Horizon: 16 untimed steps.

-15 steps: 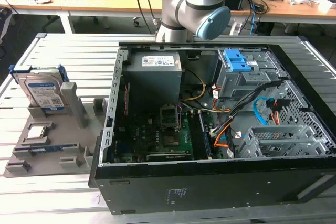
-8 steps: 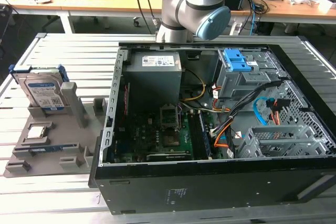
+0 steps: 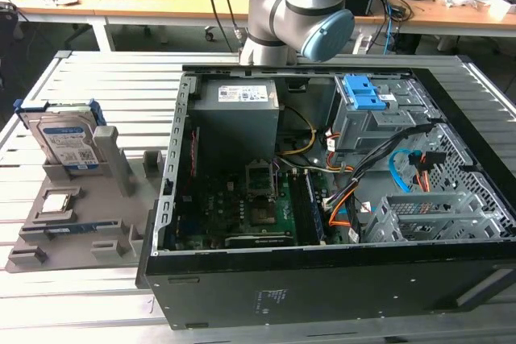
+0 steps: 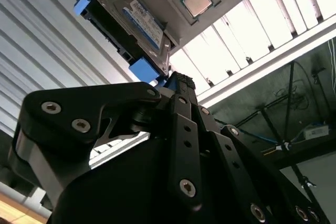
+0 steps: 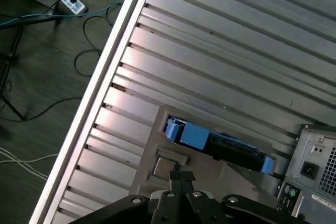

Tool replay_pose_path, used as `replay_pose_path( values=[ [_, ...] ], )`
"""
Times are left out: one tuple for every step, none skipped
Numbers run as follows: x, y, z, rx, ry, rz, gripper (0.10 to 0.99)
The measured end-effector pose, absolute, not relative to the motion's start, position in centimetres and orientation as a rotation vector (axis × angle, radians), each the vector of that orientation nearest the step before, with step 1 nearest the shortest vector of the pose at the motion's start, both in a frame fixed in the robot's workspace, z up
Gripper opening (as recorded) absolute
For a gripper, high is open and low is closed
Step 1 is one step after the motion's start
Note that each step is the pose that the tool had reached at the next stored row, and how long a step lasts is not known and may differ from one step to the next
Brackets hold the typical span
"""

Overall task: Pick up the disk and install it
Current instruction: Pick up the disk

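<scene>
Claw (image 5: 181, 176) pinched together and empty, hovers near the disk (image 3: 68, 141), upright in its grey holder (image 3: 113, 235) at the exterior view's left of the open case (image 3: 322, 288), so pickup and install are both still to do.

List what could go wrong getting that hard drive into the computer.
1. The hard drive stands on edge in a grey holder, with a small chip lying close by; an off-centre grasp might tilt it or knock the chip.
2. Loose cables cross the open computer near the drive cage; the drive could snag them going in.
</scene>
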<state>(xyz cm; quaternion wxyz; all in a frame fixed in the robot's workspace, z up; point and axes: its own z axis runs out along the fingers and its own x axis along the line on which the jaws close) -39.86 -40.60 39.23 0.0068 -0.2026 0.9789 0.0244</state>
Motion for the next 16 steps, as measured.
replay_pose_path(
  values=[
    [-39.86, -40.60, 39.23, -0.667, 3.056, 0.077, 0.106],
    [-39.86, -40.60, 39.22, -0.689, 3.051, 0.077, 0.106],
    [-39.86, -40.60, 39.23, -0.706, 3.047, 0.077, 0.106],
    [-39.86, -40.60, 39.22, -0.739, 3.040, 0.077, 0.106],
    [-39.86, -40.60, 39.23, -0.760, 3.035, 0.077, 0.106],
    [-39.86, -40.60, 39.23, -0.779, 3.031, 0.077, 0.106],
    [-39.86, -40.60, 39.22, -0.803, 3.025, 0.078, 0.106],
    [-39.86, -40.60, 39.22, -0.827, 3.019, 0.078, 0.106],
    [-39.86, -40.60, 39.23, -0.855, 3.011, 0.078, 0.106],
    [-39.86, -40.60, 39.22, -0.882, 3.004, 0.078, 0.106],
    [-39.86, -40.60, 39.23, -0.901, 2.999, 0.078, 0.106],
    [-39.86, -40.60, 39.23, -0.913, 2.996, 0.078, 0.106],
    [-39.86, -40.60, 39.22, -0.943, 2.987, 0.078, 0.106],
    [-39.86, -40.60, 39.23, -0.965, 2.980, 0.078, 0.106],
    [-39.86, -40.60, 39.23, -0.986, 2.974, 0.078, 0.106],
    [-39.86, -40.60, 39.23, -0.997, 2.970, 0.078, 0.106]
  ],
)
